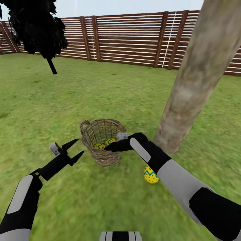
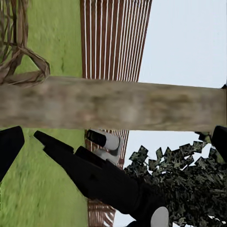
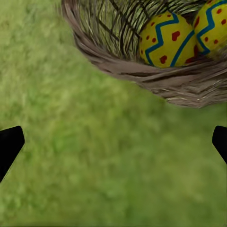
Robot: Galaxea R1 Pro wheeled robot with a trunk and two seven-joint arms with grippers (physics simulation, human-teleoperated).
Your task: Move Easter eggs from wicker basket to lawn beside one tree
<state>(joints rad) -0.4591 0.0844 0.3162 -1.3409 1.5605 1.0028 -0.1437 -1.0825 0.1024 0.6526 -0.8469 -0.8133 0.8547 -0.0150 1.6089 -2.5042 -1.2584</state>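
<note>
The wicker basket (image 1: 103,140) stands on the lawn (image 1: 67,100) just left of the tree (image 1: 197,77). Two Easter eggs (image 1: 99,146) (image 1: 110,141) lie inside it, and they look large in the right wrist view (image 3: 165,40) (image 3: 213,26) behind the braided rim (image 3: 142,71). A third egg (image 1: 151,175) rests on the grass near the trunk's base, under my right forearm. My right gripper (image 1: 113,147) is at the basket's near rim, open and empty (image 3: 113,146). My left gripper (image 1: 74,150) hangs open left of the basket, holding nothing (image 2: 113,142).
A brown slat fence (image 1: 134,40) closes the far side. A thin-trunked, dark-leaved tree (image 1: 36,26) stands at the back left. In the left wrist view the trunk (image 2: 113,104) crosses the picture, with my right arm (image 2: 104,179) in front of it.
</note>
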